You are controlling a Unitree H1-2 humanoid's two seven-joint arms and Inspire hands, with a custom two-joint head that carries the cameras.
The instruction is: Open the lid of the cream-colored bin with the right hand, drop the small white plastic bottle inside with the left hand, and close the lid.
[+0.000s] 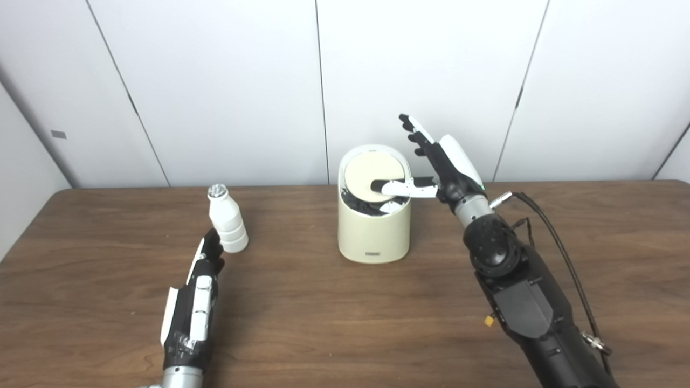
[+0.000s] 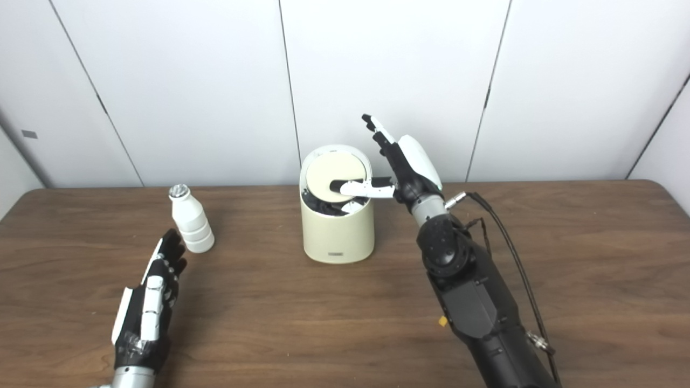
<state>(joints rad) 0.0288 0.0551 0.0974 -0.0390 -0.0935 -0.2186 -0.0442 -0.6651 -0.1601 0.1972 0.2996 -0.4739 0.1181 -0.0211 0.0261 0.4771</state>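
Holding its thumb above the tilted lid [image 1: 373, 173], the spread right hand [image 1: 439, 161] is opening the bin [image 1: 372, 231]; the empty, open-fingered left hand [image 1: 197, 293] is nearing the bottle [image 1: 227, 226], not holding it yet.

The bin [image 1: 373, 226] is set near the middle of the table [image 1: 345, 323], toward its back edge. The bottle [image 1: 226, 220] is stood upright well to the left of it. The left hand [image 1: 197, 302] is laid just before the bottle. The right hand [image 1: 442, 161] is placed just right of the bin, with its thumb reached over the tilted lid [image 1: 372, 175].
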